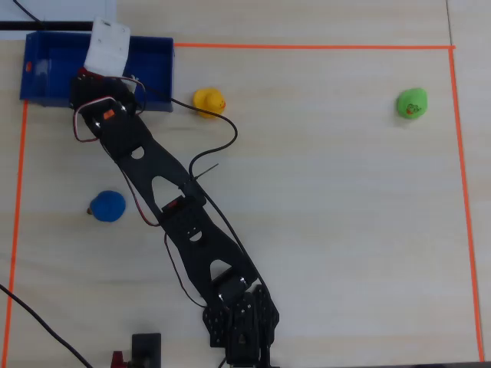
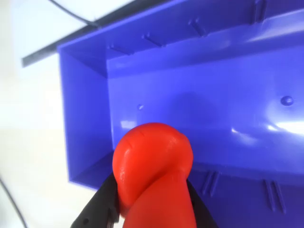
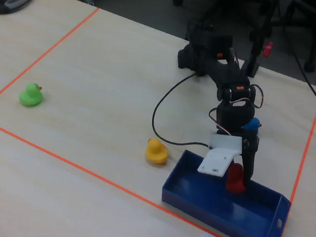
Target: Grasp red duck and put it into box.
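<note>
One arm, reaching across the surface (image 1: 322, 192), has its gripper (image 3: 236, 183) hanging over the box (image 3: 183, 197) with the red duck (image 2: 152, 166) clamped between the jaws; in the wrist view the dark fingers (image 2: 102, 204) press on both sides of the duck's lower body, closed only as far as the toy allows. In the fixed view the red duck (image 3: 235, 178) sits inside the box outline, low over the floor, though I can't tell if it touches the bottom. Overhead, the arm and its white camera plate (image 1: 107, 46) cover the duck completely, though much of the box (image 1: 46, 77) floor shows. Task looks nearly done, release is what remains, by my read. Risks: the wrist view has the duck close to the near long wall and toward one end, so an early opening with any drift could land it on the rim and tip it out. Glossy rounded toy could bounce or roll if dropped from height. It may also cling to one finger on opening. On withdrawal the gripper or the plate could clip the wall and shove the light box. Yellow duck (image 1: 209, 100) sits just beside the box outside, green duck (image 1: 412, 103) well apart, blue duck (image 1: 107, 205) near the arm; none are in the way.
</note>
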You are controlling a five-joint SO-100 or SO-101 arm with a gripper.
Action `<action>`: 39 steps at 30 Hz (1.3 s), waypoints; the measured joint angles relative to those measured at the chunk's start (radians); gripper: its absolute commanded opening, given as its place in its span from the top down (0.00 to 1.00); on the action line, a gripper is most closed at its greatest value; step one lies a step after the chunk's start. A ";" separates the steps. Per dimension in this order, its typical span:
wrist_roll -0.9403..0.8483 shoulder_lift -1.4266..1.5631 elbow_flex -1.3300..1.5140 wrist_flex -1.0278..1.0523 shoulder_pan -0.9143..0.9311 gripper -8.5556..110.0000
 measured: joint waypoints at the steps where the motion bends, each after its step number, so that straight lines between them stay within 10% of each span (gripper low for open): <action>1: -0.003 0.000 0.000 0.000 0.006 0.87; 16: -0.046 0.000 -0.040 0.044 0.094 0.66; 23: -0.046 0.098 0.002 0.120 0.143 0.93; 39: -0.264 1.335 1.146 0.054 0.268 0.93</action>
